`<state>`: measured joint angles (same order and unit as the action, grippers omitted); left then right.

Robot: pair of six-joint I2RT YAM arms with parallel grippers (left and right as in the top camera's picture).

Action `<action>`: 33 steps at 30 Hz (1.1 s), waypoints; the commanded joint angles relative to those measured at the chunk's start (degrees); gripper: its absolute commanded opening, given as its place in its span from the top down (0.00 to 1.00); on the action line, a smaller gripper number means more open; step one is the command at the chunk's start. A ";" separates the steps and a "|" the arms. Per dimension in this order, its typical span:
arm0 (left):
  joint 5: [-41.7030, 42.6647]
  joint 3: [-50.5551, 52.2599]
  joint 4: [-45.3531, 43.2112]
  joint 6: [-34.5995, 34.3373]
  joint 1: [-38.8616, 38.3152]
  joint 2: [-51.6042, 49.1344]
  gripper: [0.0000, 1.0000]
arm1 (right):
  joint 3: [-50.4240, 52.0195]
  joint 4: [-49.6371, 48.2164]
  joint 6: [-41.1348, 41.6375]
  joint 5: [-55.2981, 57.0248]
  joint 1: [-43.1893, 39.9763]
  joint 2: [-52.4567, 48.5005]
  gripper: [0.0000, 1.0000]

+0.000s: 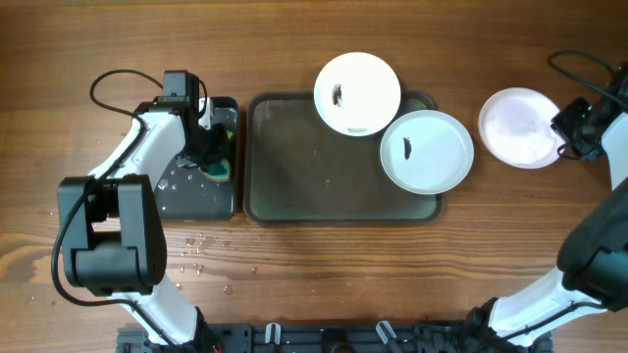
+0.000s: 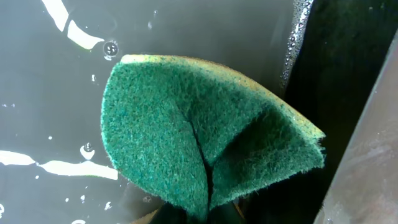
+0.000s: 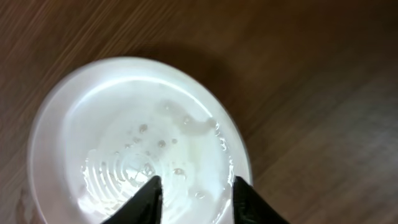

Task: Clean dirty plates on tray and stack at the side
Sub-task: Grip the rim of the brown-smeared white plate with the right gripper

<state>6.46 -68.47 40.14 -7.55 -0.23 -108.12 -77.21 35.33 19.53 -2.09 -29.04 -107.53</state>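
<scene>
Two white plates with black smears sit at the right end of the dark grey tray point(image 1: 294, 176): one point(image 1: 357, 93) overlaps its far rim, the other point(image 1: 428, 150) overhangs its right edge. A third plate point(image 1: 518, 127) point(image 3: 137, 143), wet and without a smear, lies on the bare wood to the right of the tray. My right gripper point(image 1: 561, 135) point(image 3: 196, 193) is open just above this plate's edge, its fingers apart with nothing gripped. My left gripper point(image 1: 209, 152) point(image 2: 205, 214) is shut on a folded green sponge point(image 1: 218, 169) point(image 2: 199, 130) above the small black tray.
The smaller black tray point(image 1: 196, 191) point(image 2: 50, 93) left of the grey tray is wet with droplets. Water drops dot the wood point(image 1: 196, 243) in front of it. Both arm bases stand at the near table edge, and a cable point(image 1: 118, 83) loops at the far left.
</scene>
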 commanded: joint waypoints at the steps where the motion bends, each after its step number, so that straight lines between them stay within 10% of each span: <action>1: -0.13 1.22 -1.40 1.18 -0.22 -0.57 0.96 | -0.33 -1.33 -3.56 -10.97 0.37 -0.70 0.62; 33: 0.02 3.58 -4.81 -0.57 -8.24 0.31 0.96 | -1.27 -1.70 -9.07 -22.18 23.37 -0.59 0.53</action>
<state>7.05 -65.41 35.31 -7.81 -7.77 -108.12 -77.28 34.22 12.03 -25.67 -7.55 -107.70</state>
